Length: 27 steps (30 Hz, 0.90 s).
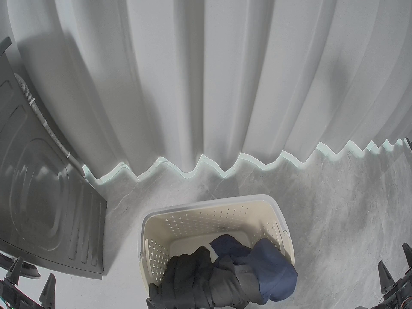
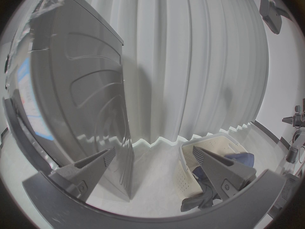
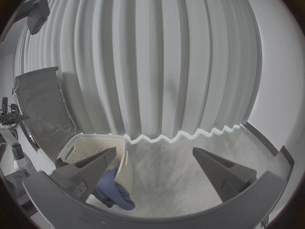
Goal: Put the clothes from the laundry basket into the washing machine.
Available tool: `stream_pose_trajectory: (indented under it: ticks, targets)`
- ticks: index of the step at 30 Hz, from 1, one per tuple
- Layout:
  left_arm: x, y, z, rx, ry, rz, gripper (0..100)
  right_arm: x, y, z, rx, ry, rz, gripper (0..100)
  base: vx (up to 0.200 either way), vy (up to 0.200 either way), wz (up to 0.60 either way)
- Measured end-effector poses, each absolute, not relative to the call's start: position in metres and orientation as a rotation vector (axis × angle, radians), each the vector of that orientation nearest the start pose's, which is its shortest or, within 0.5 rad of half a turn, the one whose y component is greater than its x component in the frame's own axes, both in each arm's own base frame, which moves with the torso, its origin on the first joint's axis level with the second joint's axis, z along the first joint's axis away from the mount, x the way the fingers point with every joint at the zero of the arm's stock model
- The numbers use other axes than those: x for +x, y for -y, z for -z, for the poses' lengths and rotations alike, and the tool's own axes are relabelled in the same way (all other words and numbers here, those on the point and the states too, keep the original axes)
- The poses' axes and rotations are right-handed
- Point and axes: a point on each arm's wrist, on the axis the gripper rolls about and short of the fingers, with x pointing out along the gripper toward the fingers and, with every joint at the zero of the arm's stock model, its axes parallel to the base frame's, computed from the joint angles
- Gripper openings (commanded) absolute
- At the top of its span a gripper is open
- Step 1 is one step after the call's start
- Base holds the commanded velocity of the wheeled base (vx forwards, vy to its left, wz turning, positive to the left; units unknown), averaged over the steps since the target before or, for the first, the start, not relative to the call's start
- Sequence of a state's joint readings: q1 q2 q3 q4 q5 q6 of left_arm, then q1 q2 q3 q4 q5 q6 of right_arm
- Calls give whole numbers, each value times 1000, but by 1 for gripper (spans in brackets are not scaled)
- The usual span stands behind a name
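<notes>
Left pincer [image 2: 153,150]: fingers spread wide, nothing between them. It hangs low on the robot's left, in front of the grey ribbed-metal washing machine [image 1: 43,202]. Right pincer [image 3: 154,150]: likewise spread and empty, low on the robot's right above the grey marbled floor [image 1: 343,194].

The cream perforated plastic laundry basket [image 1: 214,204] stands on the floor between the two arms, just beside the machine's side panel. The clothes sit heaped at its near end and spill over the near rim. We note a black crumpled garment [image 1: 193,280] on the left of the heap, a dark grey one in the middle and a navy blue garment [image 1: 270,271] on the right, the three touching and partly entwined.

We judge no garment has been taken up yet; the step in hand is the first grasp. Advice: descend on a raised fold, not a flat stretch, close firmly, and lift well clear of the rim — the entwined cloth may drag its neighbour or tip the light basket. The machine's opening is not visible to us.

Count: two pincers, one basket, one machine, three garments told apart — more may lie beneath.
</notes>
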State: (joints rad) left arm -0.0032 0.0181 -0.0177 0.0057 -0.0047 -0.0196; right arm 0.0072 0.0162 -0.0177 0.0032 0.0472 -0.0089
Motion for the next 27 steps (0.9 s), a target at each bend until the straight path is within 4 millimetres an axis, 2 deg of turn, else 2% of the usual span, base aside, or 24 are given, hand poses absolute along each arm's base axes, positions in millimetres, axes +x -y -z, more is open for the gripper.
stream_pose_trajectory:
  ticks: [23,27]
  targets:
    - [-23,0,-80,-19,-6,8,100,-23,-1,-80,-8,-1,-54,100,-200,0,0]
    - [-23,0,-80,-19,-7,8,100,-23,-1,-80,-9,-1,-54,100,0,0,0]
